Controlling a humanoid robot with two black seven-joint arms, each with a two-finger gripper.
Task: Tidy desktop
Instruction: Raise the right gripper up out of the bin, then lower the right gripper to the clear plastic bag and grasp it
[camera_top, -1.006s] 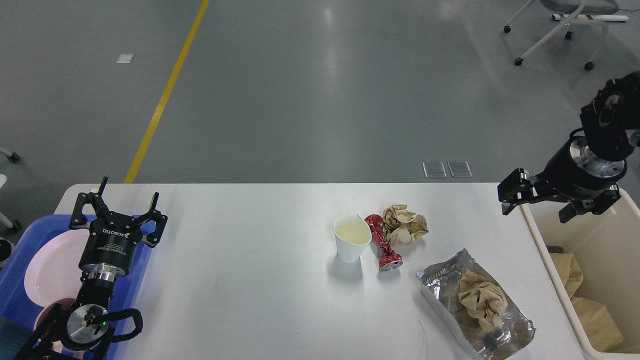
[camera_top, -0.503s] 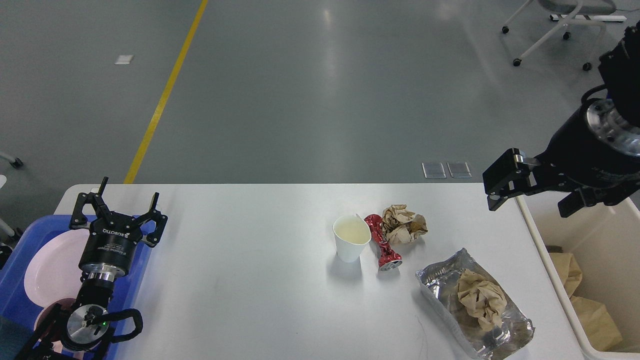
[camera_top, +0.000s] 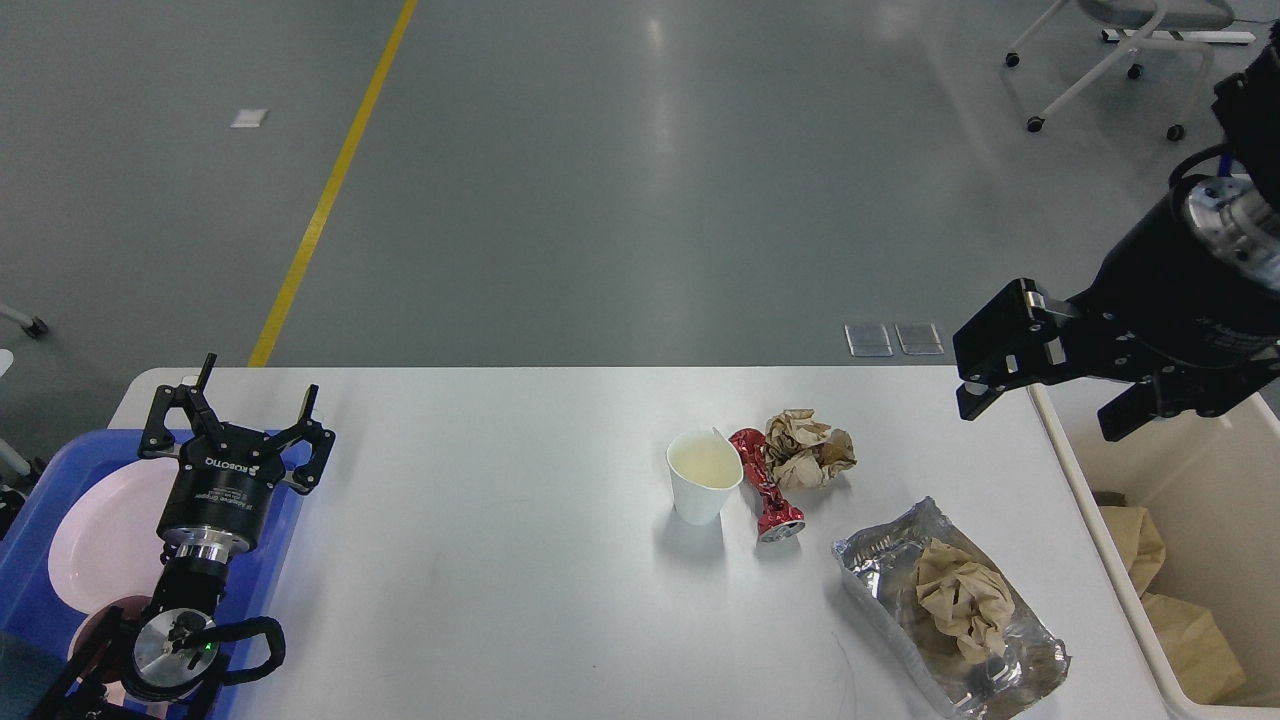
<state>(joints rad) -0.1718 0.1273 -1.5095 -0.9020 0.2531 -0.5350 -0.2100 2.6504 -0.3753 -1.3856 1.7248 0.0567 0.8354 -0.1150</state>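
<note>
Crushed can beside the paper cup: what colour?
Red, with a silver end; the crushed can shows only in the head view.

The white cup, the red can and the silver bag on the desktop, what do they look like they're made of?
The white cup looks like matte paper: its rim is dented. The red can seems thin glossy metal, crushed and twisted, with a silvery end. The silver bag appears to be crinkled metallised foil, mirror-shiny, with crumpled brown paper on it.

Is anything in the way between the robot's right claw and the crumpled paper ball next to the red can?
Nothing visible blocks it. The right gripper hangs open above the desktop's right edge, and only bare white surface lies between it and the paper ball. The crushed red can sits on the ball's far side.
</note>
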